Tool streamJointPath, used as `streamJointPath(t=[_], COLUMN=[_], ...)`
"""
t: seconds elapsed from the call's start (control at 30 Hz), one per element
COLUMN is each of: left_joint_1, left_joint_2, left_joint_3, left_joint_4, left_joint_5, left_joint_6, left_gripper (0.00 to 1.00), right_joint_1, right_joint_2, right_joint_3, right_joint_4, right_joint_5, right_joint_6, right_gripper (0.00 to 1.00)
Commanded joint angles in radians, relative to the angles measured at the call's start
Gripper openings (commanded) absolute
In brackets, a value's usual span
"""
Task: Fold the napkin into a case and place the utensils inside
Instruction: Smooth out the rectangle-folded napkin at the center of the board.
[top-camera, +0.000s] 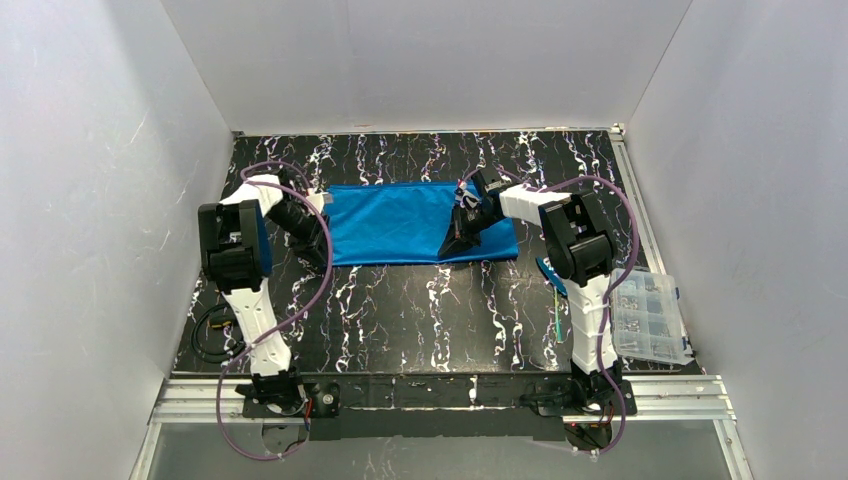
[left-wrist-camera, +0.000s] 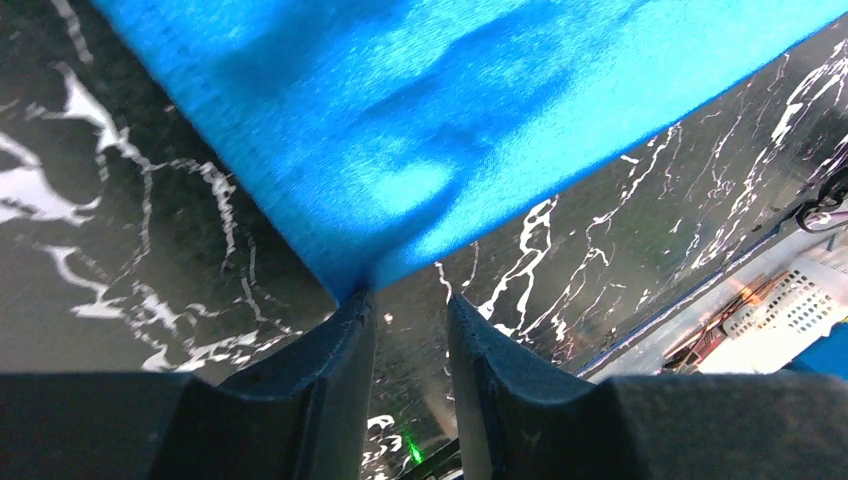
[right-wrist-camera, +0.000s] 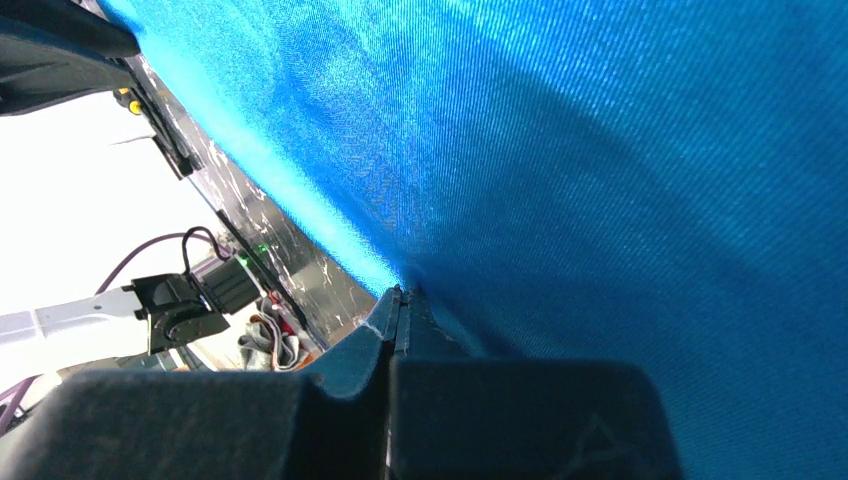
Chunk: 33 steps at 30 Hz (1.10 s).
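While both arms are stretched forward from their bases, with elbows raised and wrists bent down toward the cloth, the napkin (top-camera: 410, 222) is seen lying as a long flat band across the far half of the table (top-camera: 420, 320).

The left gripper (left-wrist-camera: 405, 300) is held low at the band's left end. Its fingers are parted, and only dark marbled tabletop is seen in the gap. The napkin's near left corner is met just at the tip of one finger, but it is not clamped.

The right gripper (right-wrist-camera: 400, 295) is set on the right part of the band, at its near edge. Its fingers are pressed together on the cloth, and a crease is drawn out from the tips.

The band's long edges are laid roughly parallel to the table's near edge. A broad bare stretch of table is left between the napkin and the arm bases, and narrower strips are left at both ends.

The utensils (top-camera: 556, 305) are laid beside the right forearm, apart from the napkin, with a clear plastic box (top-camera: 650, 315) further right.
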Motion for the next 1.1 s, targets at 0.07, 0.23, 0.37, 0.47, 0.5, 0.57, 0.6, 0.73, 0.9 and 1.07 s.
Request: streamJointPath(t=[0.07, 0.23, 0.37, 0.47, 0.5, 0.57, 0.6, 0.73, 0.9, 1.07], left_joint_1=[0.028, 0.03, 0.014, -0.049, -0.08, -0.155, -0.177, -0.198, -0.198, -0.198], left_joint_2=[-0.089, -0.143, -0.196, -0.221, -0.221, -0.198, -0.179, -0.097, -0.072, -0.067], left_joint_3=[-0.009, 0.03, 0.12, 0.137, 0.132, 0.114, 0.103, 0.075, 0.019, -0.037], left_joint_4=[-0.041, -0.104, -0.201, -0.218, -0.209, -0.172, -0.15, -0.059, 0.034, 0.065], left_joint_5=[-0.06, -0.054, 0.056, 0.109, 0.115, 0.097, 0.086, 0.035, -0.053, -0.098], left_joint_6=[0.049, 0.066, 0.06, 0.036, 0.027, 0.001, -0.013, -0.068, -0.052, -0.024], left_gripper=[0.3, 0.29, 0.31, 0.32, 0.32, 0.32, 0.32, 0.3, 0.25, 0.19], right_joint_1=[0.0, 0.0, 0.001, 0.001, 0.001, 0.003, 0.002, 0.003, 0.009, 0.021], right_joint_2=[-0.025, -0.037, -0.046, -0.051, -0.051, -0.049, -0.05, -0.056, -0.073, -0.11], right_joint_3=[-0.029, -0.003, 0.002, -0.004, -0.005, -0.007, -0.005, 0.003, 0.031, 0.072], right_joint_4=[-0.036, -0.068, -0.076, -0.073, -0.07, -0.063, -0.061, -0.056, -0.073, -0.125], right_joint_5=[0.095, 0.101, 0.102, 0.102, 0.102, 0.1, 0.099, 0.098, 0.085, 0.06], right_joint_6=[-0.037, -0.058, -0.064, -0.063, -0.06, -0.054, -0.05, -0.039, -0.04, -0.075], right_gripper=[0.01, 0.01, 0.01, 0.01, 0.01, 0.01, 0.01, 0.01, 0.01, 0.01])
